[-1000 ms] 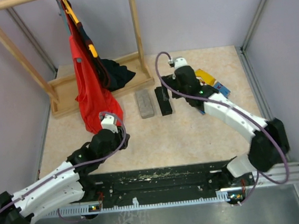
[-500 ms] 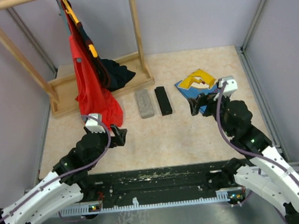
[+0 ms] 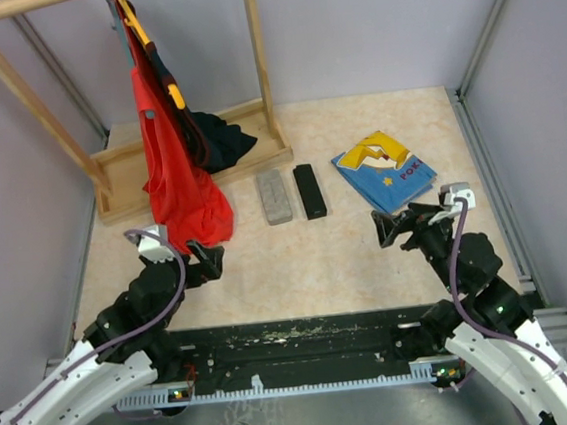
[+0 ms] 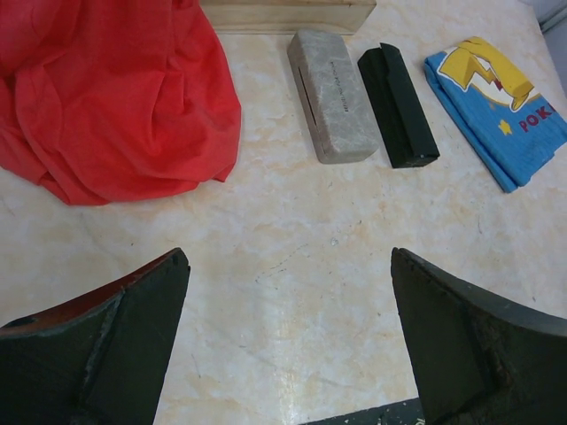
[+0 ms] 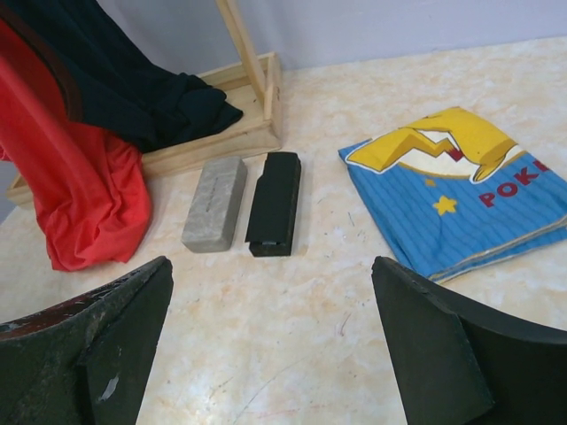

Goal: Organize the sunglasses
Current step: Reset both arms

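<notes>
Both arms are held well above the near part of the table (image 3: 309, 265), well apart from each other. The left gripper (image 3: 208, 261) is held with its jaws spread wide and nothing is grasped; in the left wrist view only bare tabletop is seen between its fingers (image 4: 133, 336). The right gripper (image 3: 394, 229) is likewise fully parted and nothing is held; in its own wrist view bare tabletop is framed between its fingers (image 5: 97, 345). A grey case (image 3: 275, 195) and a black case (image 3: 310, 191) are laid side by side farther back near the middle of the table, the grey one on the left, both shut, with a narrow gap kept between their long sides. To the right of the black case a folded blue cloth (image 3: 387, 169), printed with a yellow figure and red letters, is spread flat, and its near corner is pointed toward the right gripper without being touched. A red garment (image 3: 174, 173) is hung from a wooden rack (image 3: 259, 64) at the far left, and its lower end is pooled on the table left of the grey case, near the left gripper but apart from it. A dark garment (image 3: 221, 138) is draped over the rack's base behind it. The sunglasses are shown in none of the views, so where they lie cannot be told.
</notes>
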`<state>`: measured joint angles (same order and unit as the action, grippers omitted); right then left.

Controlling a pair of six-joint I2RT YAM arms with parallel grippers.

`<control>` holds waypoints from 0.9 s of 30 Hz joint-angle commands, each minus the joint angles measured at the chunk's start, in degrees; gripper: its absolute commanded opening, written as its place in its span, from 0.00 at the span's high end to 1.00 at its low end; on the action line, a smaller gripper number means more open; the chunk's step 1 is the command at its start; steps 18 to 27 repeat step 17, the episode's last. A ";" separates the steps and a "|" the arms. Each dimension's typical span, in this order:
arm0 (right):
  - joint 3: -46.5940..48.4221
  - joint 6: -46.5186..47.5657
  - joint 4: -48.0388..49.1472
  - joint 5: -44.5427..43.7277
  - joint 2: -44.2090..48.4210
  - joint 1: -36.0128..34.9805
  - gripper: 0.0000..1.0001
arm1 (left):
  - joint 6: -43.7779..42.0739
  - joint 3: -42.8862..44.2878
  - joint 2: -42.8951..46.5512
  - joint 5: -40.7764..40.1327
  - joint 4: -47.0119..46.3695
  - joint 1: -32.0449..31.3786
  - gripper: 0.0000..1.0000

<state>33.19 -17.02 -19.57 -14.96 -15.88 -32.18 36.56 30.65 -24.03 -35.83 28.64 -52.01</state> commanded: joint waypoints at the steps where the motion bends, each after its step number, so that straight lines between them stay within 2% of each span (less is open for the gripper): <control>1: -2.22 -2.76 1.04 -0.70 3.99 0.19 0.06 | 1.12 -2.24 3.82 -1.06 1.09 -0.17 0.00; 7: -4.51 -2.70 1.59 0.45 4.80 0.19 0.06 | 1.17 -4.51 6.59 -1.15 0.20 -0.11 0.00; 27: -5.13 -2.32 2.01 -0.61 4.80 0.19 0.05 | 1.42 -4.44 6.54 -2.72 0.49 -0.18 0.00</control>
